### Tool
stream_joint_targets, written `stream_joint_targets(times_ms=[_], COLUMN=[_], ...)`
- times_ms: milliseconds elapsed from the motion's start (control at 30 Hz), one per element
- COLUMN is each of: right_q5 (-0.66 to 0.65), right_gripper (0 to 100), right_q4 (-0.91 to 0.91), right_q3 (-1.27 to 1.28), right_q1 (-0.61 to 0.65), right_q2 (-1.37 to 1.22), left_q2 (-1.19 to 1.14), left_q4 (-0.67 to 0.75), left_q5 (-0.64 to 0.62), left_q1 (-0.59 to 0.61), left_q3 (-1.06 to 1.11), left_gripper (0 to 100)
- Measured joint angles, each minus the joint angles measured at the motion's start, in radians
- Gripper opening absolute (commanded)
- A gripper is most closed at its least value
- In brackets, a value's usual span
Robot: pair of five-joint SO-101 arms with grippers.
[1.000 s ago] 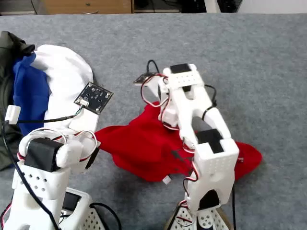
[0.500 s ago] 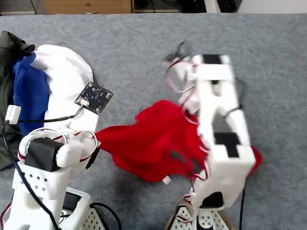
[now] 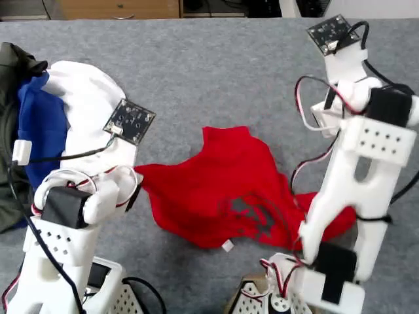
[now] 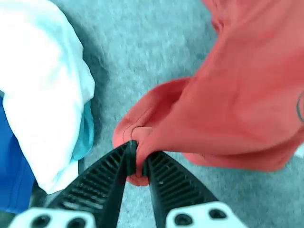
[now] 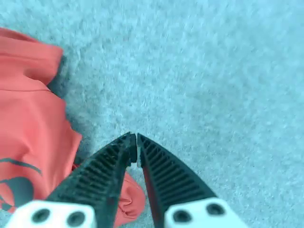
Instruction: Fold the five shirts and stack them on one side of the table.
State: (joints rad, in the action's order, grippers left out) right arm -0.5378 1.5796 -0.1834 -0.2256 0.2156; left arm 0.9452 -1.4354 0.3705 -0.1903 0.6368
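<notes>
My left gripper [image 4: 135,148] is clamped on an edge of the red shirt [image 3: 216,186], which lies crumpled mid-table. I judge this an anchor for spreading it flat. My right gripper [image 5: 137,138] is closed on nothing, above bare table [image 5: 213,71] just beside the shirt.

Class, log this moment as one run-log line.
left gripper: shut on red shirt | right gripper: shut, empty, over table | white shirt, blue shirt: heaped together
</notes>
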Motion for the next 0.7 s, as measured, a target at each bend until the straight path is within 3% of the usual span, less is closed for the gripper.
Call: stream_joint_targets(times_ms=[167,300,400,700], right_q5=[0.005,0.032,0.066,0.075], right_gripper=[1.8,13.1,18.7,18.9], right_q4=[-0.058,-0.120,-0.169,-0.210], right_q3=[0.158,0.324,0.414,0.477], right_q1=[0.115,0.189,0.213,0.347], right_q2=[-0.017,-0.094,-0.153,-0.236], left_q2=[-0.129,-0.189,-0.189,-0.189], left_q4=[-0.084,-0.239,-0.288,-0.311], left_q5=[-0.008,0.044,0.080,0.181], left_q1=[0.000,0.021,0.095,0.331], left_q3=[-0.071,-0.209,-0.325,-0.522], left_gripper=[2,2,2,2])
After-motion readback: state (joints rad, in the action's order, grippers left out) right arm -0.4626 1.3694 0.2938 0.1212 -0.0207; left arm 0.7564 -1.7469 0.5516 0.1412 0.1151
